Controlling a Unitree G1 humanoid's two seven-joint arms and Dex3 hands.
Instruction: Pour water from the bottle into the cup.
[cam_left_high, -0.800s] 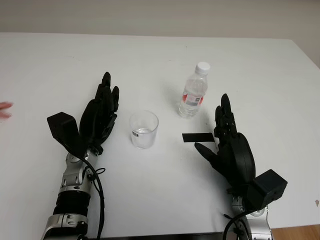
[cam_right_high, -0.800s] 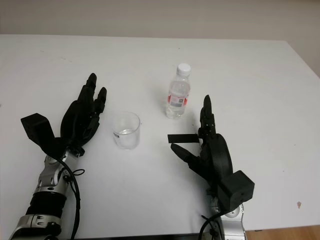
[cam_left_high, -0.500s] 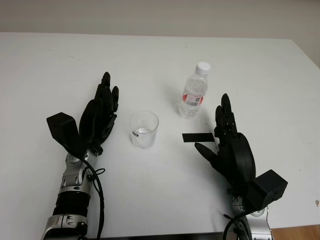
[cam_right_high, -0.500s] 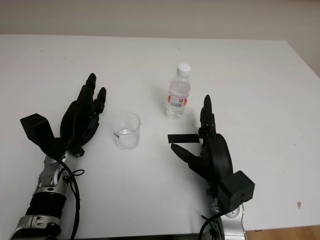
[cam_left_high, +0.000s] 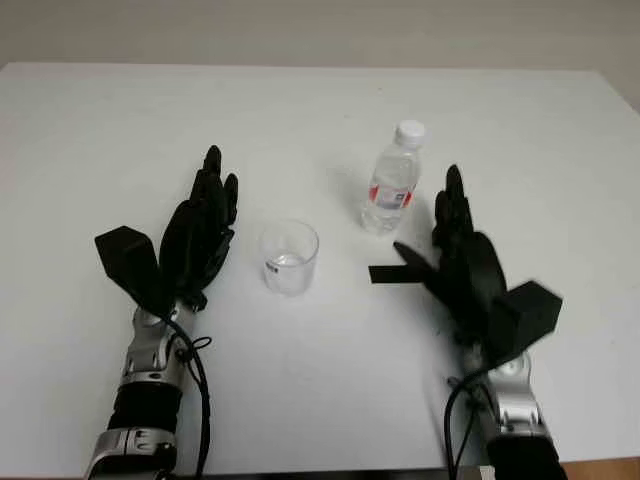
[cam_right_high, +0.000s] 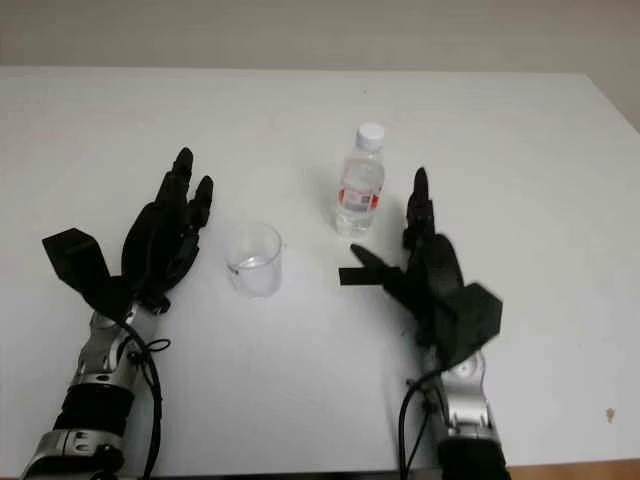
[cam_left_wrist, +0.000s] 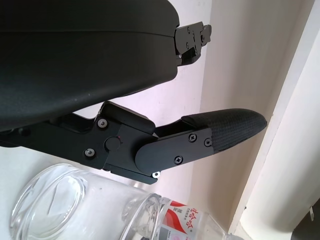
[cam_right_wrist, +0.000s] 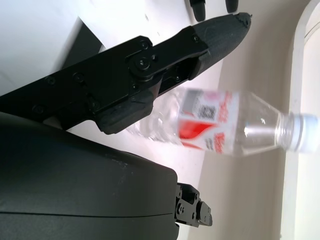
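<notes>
Bottle (cam_left_high: 393, 181) stands upright, white cap on top. My right hand (cam_left_high: 455, 255) is open beside it, my left hand (cam_left_high: 198, 232) open by the clear cup (cam_left_high: 289, 257).

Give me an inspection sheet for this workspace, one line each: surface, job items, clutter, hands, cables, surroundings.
Surface: white table, bare around the items.
Job's things: bottle upright, white cap on; clear cup upright to its left, apart from it.
Clutter: black strip lying flat beside the right hand.
Grippers: left hand open, left of the cup; right hand open, just right of the bottle, not holding it.
Cables: black cables along both forearms.
Surroundings: pale wall behind the table.
</notes>
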